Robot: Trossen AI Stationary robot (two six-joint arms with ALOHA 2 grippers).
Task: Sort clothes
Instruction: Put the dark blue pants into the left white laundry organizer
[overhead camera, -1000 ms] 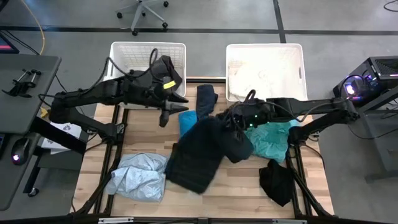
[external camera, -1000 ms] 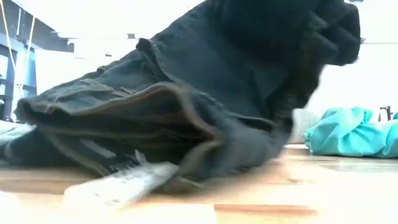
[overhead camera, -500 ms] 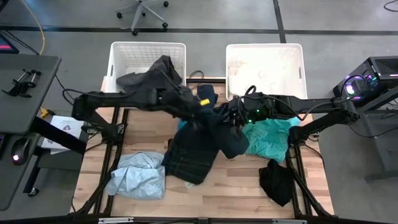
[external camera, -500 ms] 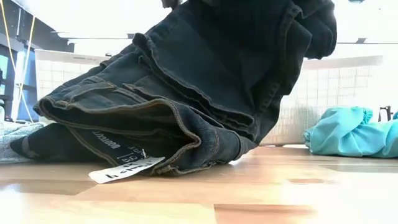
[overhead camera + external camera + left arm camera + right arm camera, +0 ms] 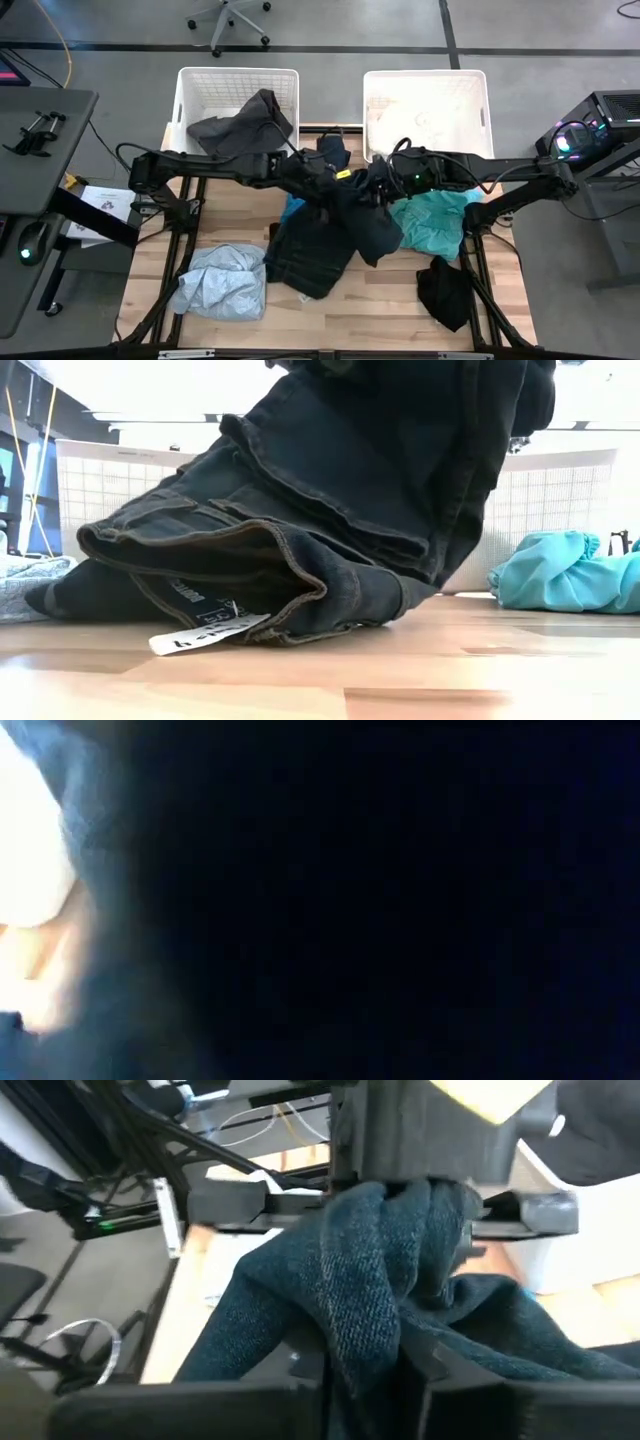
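Over the table, in the high view, you have both arms reaching inward and meeting near the middle. The left gripper [image 5: 335, 185] and the right gripper [image 5: 378, 188] sit just beside each other on the raised end of the dark jeans [image 5: 320, 245], whose lower part trails down onto the wooden table [image 5: 390, 310]. A black garment [image 5: 245, 125] hangs over the rim of the left basket [image 5: 190, 85], and white cloth [image 5: 420, 120] lies in the right basket [image 5: 425, 77]. Around the jeans you can see a navy piece [image 5: 330, 155], a bright blue piece [image 5: 295, 208], a teal garment [image 5: 435, 220], a pale blue garment [image 5: 220, 285] and another black item [image 5: 445, 290].

From table height, the jeans [image 5: 330, 510] fill most of your view. Their folded end rests on the wood with a white label [image 5: 205, 635] sticking out, and the rest rises out of the top of the picture. The teal garment [image 5: 560, 570] lies well to one side.

Your left wrist camera shows mostly dark cloth [image 5: 400, 900] pressed close against it.

Your right wrist camera gives the clearest look. The left gripper [image 5: 410, 1185], under its yellow tag [image 5: 500, 1095], is clamped on a bunched fold of the jeans [image 5: 330, 1310]. The denim also lies between the fingers of the right gripper, but you cannot tell whether that one grips it or has let go.
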